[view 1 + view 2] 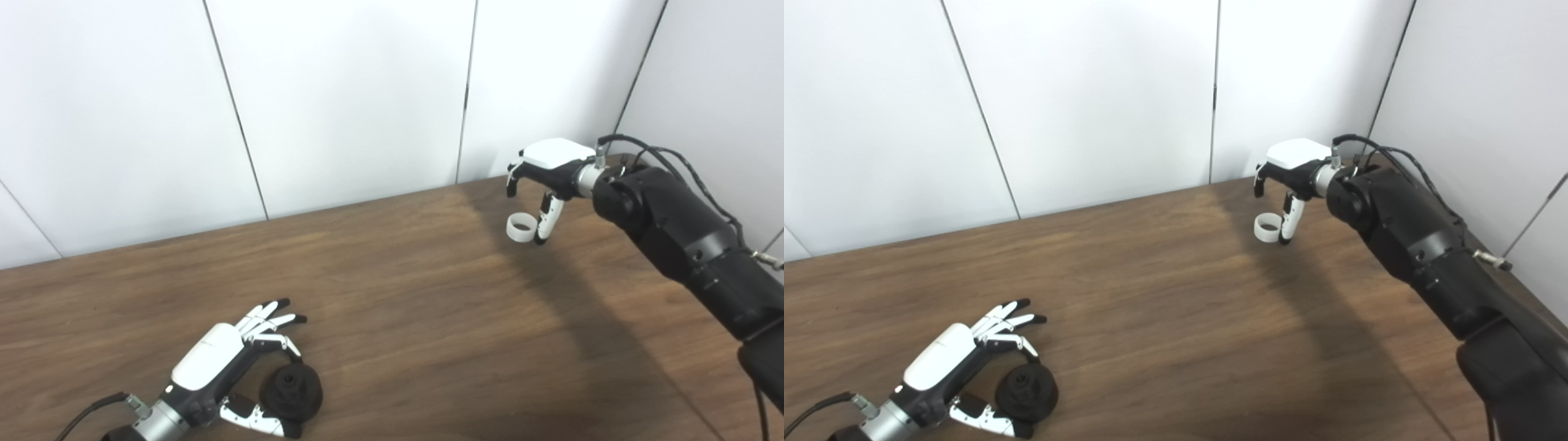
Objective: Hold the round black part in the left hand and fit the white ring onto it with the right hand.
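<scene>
Two-hand assembly, approach stage. The round black part [291,392] is at the near left. The left hand [229,361] cups it, thumb on the near side and fingers [277,318] arched past the far side but spread; whether they press the part cannot be told. Well away from the black part, toward the far right corner, the right hand [1289,177] hangs fingers-down over the white ring [1268,228], thumb just beside the rim. The ring apparently rests on the tabletop, ungripped. The right eye view shows the ring's opening more squarely; the left eye view separates the left hand's fingers from the part better.
</scene>
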`<state>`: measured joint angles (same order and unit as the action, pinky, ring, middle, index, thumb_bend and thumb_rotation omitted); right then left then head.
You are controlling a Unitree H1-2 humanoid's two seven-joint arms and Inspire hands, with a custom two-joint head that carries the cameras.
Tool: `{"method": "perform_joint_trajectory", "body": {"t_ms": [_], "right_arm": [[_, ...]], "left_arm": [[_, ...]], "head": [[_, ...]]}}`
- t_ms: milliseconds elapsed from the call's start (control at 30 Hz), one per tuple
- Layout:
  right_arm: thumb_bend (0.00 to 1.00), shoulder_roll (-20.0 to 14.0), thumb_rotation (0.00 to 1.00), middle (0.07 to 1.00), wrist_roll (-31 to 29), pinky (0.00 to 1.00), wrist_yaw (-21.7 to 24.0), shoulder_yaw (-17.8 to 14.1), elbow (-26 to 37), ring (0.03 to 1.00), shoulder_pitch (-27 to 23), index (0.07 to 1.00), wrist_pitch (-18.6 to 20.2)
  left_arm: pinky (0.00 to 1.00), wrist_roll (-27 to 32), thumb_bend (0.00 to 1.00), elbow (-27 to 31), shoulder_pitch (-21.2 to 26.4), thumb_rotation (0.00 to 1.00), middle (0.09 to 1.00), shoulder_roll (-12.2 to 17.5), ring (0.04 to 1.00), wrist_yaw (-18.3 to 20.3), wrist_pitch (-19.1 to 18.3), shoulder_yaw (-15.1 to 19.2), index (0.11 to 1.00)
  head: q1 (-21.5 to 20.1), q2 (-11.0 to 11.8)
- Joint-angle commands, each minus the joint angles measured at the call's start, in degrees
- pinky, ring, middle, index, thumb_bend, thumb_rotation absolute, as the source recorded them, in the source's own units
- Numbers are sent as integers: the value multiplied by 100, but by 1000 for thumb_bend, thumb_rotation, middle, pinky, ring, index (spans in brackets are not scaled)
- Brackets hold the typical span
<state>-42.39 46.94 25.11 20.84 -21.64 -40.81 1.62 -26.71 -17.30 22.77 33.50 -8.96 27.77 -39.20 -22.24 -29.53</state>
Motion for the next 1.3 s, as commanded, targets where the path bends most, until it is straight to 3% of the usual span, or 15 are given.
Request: {"method": "perform_joint_trajectory", "body": {"t_ms": [0, 467, 1267], "right_arm": [[999, -111, 197, 922, 25, 992, -92, -77, 31, 1000, -180, 698, -1], [999, 33, 193, 921, 91, 976, -284, 43, -407, 1000, -255, 698, -147], [953, 69, 189, 912, 64, 955, -423, 52, -566, 1000, -162, 693, -232]], "left_arm": [[1000, -139, 525, -14, -150, 58, 891, 282, 1000, 292, -86, -26, 482], [1000, -124, 525, 237, -308, 57, 885, 280, 1000, 503, -85, 186, 482], [1000, -95, 525, 403, -435, 57, 884, 268, 1000, 779, -86, 454, 482]], "head": [[-6, 0], [50, -34], [114, -98]]}}
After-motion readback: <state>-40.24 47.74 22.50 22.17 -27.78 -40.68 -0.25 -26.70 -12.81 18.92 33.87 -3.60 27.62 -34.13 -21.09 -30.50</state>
